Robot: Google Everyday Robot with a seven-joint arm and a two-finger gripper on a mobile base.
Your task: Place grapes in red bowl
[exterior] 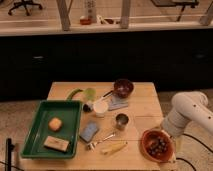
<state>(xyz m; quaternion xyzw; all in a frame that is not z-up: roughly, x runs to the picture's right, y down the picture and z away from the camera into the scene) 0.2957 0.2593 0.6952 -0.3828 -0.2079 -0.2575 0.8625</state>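
Grapes (158, 145) lie inside the red bowl (143, 142) at the front right corner of the table (145, 100), tool (169, 133) at the bowl's far right rim, green tray (40, 139) with an orange (55, 123) at left.

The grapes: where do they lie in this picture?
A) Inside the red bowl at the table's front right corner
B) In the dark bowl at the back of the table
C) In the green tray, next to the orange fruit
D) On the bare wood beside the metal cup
A: the grapes show as a dark cluster inside the red bowl, and the gripper is just over the bowl's far rim.
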